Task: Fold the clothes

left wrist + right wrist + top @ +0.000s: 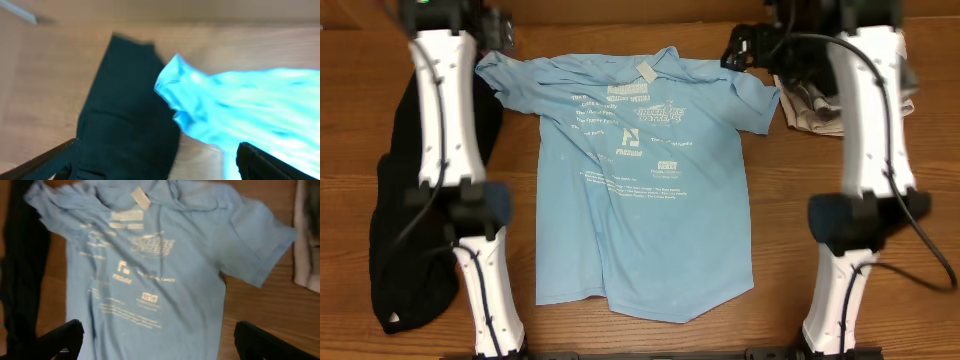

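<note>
The light blue T-shirt (640, 180) lies spread flat in the middle of the table, small white print facing up and collar toward the far edge. My left gripper (498, 32) hovers near its left sleeve (240, 110); in the left wrist view that gripper (160, 167) is open, its fingers (50, 162) wide apart and holding nothing. My right gripper (745, 45) hangs by the right sleeve. In the right wrist view the gripper (160, 342) is open above the shirt (160, 265), with nothing between its fingers (265, 342).
A black garment (410, 230) lies crumpled along the left side, partly under the left arm, and shows as the black garment (125, 115) beside the blue sleeve. A pale grey-white garment (810, 105) sits at the back right. The wooden table (780, 230) is bare just right of the shirt's lower half.
</note>
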`<action>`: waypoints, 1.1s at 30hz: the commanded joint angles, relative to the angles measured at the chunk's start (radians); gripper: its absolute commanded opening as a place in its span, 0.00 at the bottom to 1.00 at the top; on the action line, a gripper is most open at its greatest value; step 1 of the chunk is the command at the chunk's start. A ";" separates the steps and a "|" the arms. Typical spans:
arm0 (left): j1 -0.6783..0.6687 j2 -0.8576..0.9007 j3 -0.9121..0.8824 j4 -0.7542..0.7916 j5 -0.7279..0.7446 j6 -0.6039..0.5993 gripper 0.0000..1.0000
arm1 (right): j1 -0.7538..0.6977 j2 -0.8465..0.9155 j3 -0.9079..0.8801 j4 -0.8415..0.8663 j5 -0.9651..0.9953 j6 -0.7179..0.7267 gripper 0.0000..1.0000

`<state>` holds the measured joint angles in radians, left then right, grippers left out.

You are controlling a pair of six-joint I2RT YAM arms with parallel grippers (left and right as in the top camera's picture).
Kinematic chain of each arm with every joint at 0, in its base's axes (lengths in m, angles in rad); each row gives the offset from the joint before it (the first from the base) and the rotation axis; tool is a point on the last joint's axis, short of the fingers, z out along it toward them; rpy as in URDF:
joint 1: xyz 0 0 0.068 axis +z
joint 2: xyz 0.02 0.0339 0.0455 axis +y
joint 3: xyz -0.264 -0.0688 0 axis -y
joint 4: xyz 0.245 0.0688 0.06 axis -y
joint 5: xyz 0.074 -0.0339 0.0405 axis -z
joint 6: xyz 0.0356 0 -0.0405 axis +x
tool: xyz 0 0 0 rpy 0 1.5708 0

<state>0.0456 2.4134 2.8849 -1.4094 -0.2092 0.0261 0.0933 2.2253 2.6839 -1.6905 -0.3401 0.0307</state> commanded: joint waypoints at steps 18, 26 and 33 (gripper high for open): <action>-0.085 -0.353 0.046 -0.194 0.286 0.025 1.00 | 0.379 -0.573 -0.508 -0.003 0.381 0.465 1.00; -0.086 -0.341 0.037 -0.187 0.289 -0.004 1.00 | 0.377 -0.709 -1.069 0.208 0.369 0.573 1.00; -0.093 -0.293 0.029 -0.187 0.288 -0.004 1.00 | 0.368 -0.712 -1.450 0.485 0.262 0.576 1.00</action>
<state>-0.0380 2.0773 2.9185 -1.6001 0.0689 0.0299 0.4706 1.5421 1.3338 -1.2518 -0.0208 0.5850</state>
